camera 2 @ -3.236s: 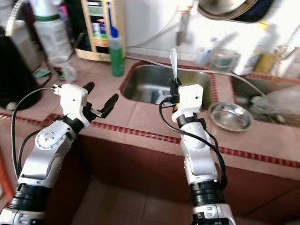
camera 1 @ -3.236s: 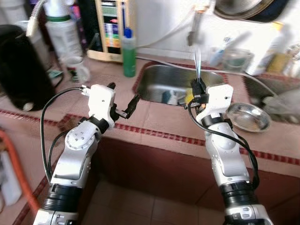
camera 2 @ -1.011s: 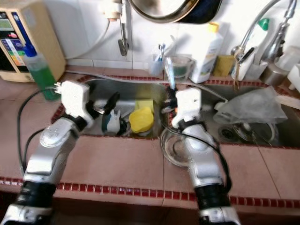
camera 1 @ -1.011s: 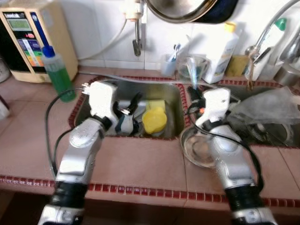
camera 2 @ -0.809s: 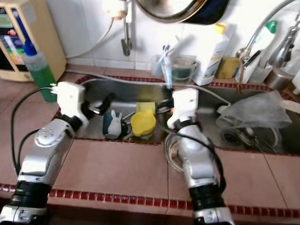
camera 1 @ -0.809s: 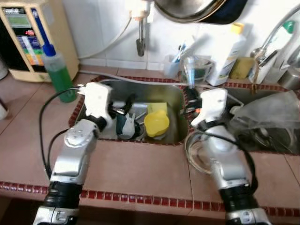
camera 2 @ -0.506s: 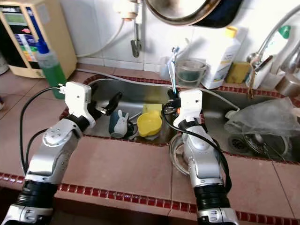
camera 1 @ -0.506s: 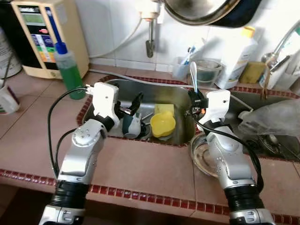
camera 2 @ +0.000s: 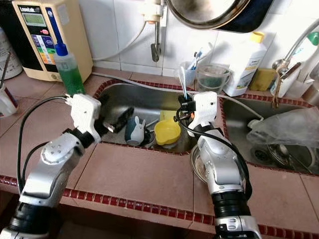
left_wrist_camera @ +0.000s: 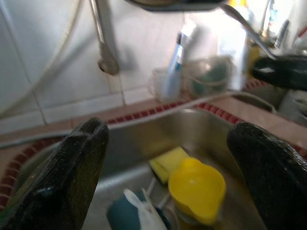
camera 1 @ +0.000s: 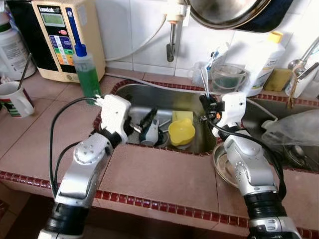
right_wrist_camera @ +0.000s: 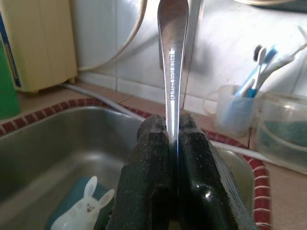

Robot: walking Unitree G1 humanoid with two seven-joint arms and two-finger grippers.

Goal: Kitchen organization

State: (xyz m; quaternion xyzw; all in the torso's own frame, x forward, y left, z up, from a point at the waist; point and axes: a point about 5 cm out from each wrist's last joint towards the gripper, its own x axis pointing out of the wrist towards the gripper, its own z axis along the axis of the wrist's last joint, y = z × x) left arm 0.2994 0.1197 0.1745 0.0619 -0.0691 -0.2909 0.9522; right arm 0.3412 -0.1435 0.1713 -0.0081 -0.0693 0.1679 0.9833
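Observation:
My right gripper is shut on the handle of a metal spoon, which stands upright over the right edge of the steel sink. The right wrist view shows the spoon pinched between the two fingers. My left gripper is open over the sink's left part, just above a teal mug with a white rabbit. A yellow cup and a yellow sponge lie in the sink beside the mug. The left wrist view looks past wide-apart fingertips at the yellow cup.
A steel bowl sits on the counter under my right arm. A green soap bottle, a beige water unit and a mug stand at the left. A toothbrush cup, a white bottle and a plastic bag are at the right.
The whole picture has shifted, so the camera moved. The right gripper still holds the spoon upright. The left gripper, still open, has dropped a little closer to the teal mug.

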